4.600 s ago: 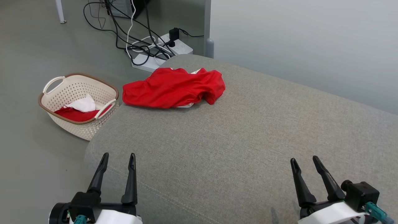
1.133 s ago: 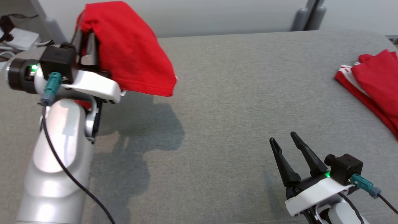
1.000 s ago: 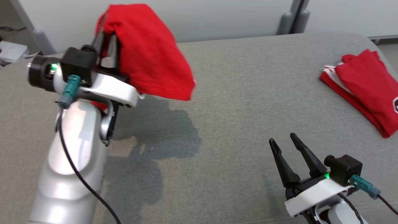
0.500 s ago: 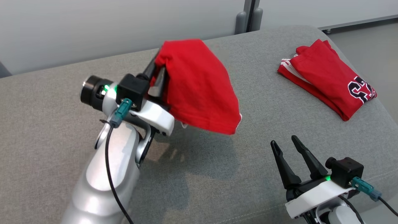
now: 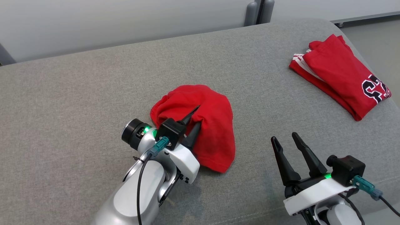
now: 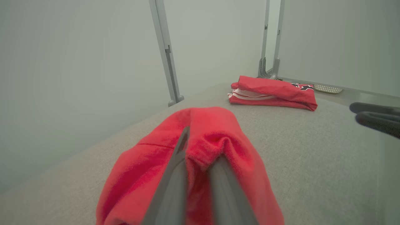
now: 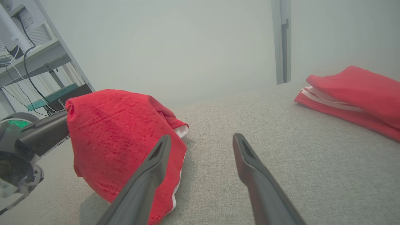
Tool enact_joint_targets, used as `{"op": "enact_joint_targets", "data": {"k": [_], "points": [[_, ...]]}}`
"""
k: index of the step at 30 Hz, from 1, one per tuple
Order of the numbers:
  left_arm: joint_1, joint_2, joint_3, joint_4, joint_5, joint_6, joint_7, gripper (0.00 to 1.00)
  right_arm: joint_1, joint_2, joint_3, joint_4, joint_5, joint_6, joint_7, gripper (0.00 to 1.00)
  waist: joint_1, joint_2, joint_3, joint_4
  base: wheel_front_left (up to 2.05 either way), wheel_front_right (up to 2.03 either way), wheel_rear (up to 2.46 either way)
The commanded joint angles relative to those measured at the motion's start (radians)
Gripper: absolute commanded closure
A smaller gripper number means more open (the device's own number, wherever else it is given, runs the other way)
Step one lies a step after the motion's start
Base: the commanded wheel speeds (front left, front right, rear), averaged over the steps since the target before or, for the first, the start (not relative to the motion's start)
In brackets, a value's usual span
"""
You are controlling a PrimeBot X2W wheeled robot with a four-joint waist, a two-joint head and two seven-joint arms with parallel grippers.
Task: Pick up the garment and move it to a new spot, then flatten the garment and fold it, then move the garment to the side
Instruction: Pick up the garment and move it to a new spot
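The red garment (image 5: 212, 134) is held bunched in my left gripper over the middle of the grey cushion (image 5: 93, 87), its lower edge hanging toward me. My left gripper (image 5: 197, 116) is well above the cushion with its fingers gripping the garment. In the left wrist view a ridge of the garment (image 6: 150, 165) sits pinched between the two fingers of the left gripper (image 6: 201, 147), and cloth covers only the right finger's tip. My right gripper (image 5: 283, 136) stands open and empty at the lower right, a short way from the garment (image 7: 112, 131), which hangs left of the right gripper (image 7: 202, 137).
A folded red garment with white stripes and black lettering (image 5: 340, 72) lies at the cushion's far right corner, also seen as the folded red garment (image 6: 272, 92) (image 7: 353, 97). A pale wall and grey posts (image 5: 257, 12) stand behind. The cushion drops to the floor (image 5: 378, 40) on the right.
The head camera has turned. My left arm has come down and toward me, lowering the raised garment over the middle of the cushion. The right gripper has kept its place, open.
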Motion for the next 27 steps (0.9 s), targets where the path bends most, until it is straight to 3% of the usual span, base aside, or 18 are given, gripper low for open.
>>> {"op": "enact_joint_targets", "data": {"k": [1,9,13,18,27], "points": [[-0.01,0.012,0.014,-0.013,-0.018,0.012,-0.005,0.0,-0.029,-0.004,0.024,-0.03,-0.005,0.001,-0.013,0.0,0.0,-0.0001,-0.001,0.003,0.0,0.0,0.0],[0.03,0.012,0.022,-0.007,-0.092,0.045,-0.005,0.0,-0.002,-0.001,0.065,-0.032,0.004,0.001,-0.013,0.0,0.0,-0.0001,-0.046,0.042,0.0,0.0,0.0],[0.092,0.016,0.062,-0.032,-0.114,0.029,-0.005,0.0,0.02,0.002,0.099,-0.03,0.014,0.001,-0.013,0.0,0.0,-0.0001,-0.071,0.074,0.0,0.0,0.0],[0.211,0.051,0.133,-0.115,-0.121,0.035,-0.005,0.0,0.043,0.001,0.158,-0.015,0.026,0.001,-0.013,0.0,0.0,-0.0001,-0.091,0.128,0.0,0.0,0.0],[0.394,0.095,0.296,-0.322,-0.088,0.065,-0.005,0.0,0.063,-0.004,0.166,0.014,0.031,0.001,-0.013,0.0,0.0,-0.0001,-0.103,0.188,0.0,0.0,0.0]]}}
